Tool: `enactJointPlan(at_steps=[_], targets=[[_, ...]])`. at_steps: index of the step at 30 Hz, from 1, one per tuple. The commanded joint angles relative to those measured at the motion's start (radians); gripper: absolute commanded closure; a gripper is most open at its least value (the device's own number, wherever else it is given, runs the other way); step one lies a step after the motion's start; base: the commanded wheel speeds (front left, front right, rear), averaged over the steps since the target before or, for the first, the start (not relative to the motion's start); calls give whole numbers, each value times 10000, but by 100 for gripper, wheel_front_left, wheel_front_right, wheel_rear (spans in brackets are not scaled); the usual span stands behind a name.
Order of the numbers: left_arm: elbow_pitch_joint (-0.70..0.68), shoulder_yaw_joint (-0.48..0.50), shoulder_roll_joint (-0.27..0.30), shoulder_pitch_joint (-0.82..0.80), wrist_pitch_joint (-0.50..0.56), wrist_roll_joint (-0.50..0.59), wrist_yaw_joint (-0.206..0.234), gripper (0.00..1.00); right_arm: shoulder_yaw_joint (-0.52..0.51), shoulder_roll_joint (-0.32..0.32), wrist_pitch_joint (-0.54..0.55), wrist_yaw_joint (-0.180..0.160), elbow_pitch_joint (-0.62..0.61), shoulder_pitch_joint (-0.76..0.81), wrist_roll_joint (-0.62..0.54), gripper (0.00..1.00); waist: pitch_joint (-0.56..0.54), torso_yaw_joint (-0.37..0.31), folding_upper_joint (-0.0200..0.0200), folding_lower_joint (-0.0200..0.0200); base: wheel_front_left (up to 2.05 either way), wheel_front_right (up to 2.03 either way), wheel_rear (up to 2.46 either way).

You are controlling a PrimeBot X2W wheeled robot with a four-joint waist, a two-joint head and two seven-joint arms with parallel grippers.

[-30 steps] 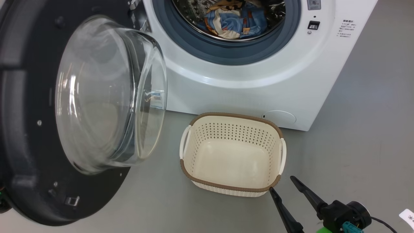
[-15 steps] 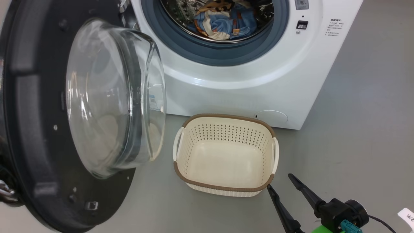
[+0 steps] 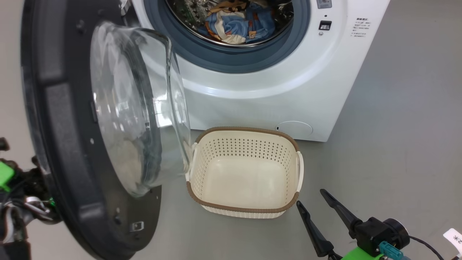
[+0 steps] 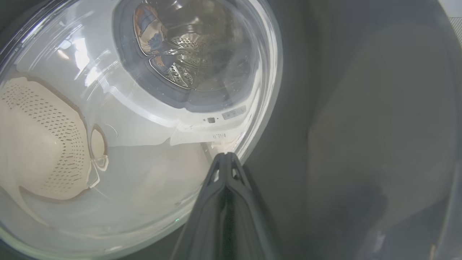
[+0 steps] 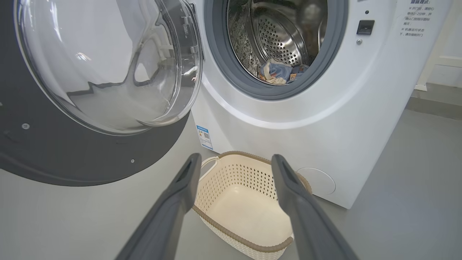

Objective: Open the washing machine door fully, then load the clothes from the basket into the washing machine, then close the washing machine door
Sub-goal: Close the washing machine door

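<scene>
The white washing machine [image 3: 270,101] stands ahead with the clothes [image 3: 234,21], blue patterned fabric, lying in its steel drum. The washing machine door [image 3: 65,144] hangs partly swung at the left, its glass bowl [image 3: 137,108] reaching over the left handle of the empty cream basket [image 3: 249,129] on the floor. My right gripper [image 3: 311,198] is open just right of the basket's near corner and holds nothing. In the left wrist view my left gripper [image 4: 225,159] is shut and empty, its tips at the edge of the glass on the door's dark outer face [image 4: 361,126]. The right wrist view shows the right gripper [image 5: 235,160] above the basket [image 5: 252,245].
Grey floor spreads to the right of the machine. A round filter cap [image 3: 294,129] sits low on the machine's front and a blue label sticker [image 5: 205,137] on its lower left. A white tag [image 3: 455,240] lies at the lower right.
The door has swung toward the machine, its glass bowl now over the basket's left edge. The camera has shifted, and my left arm has come into view behind the door.
</scene>
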Motion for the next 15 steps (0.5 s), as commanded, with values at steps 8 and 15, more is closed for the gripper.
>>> enactJointPlan(at_steps=[8,15], targets=[[-394,-565,-308,-308,289,23,-150,100,223,67,-49,16,-195,-230,-45,0,-71,-161,0,0,0,0,0],[-240,-1201,-683,-368,238,-289,-318,100,240,15,-49,16,-194,-182,-34,0,-160,-264,0,0,0,0,0]])
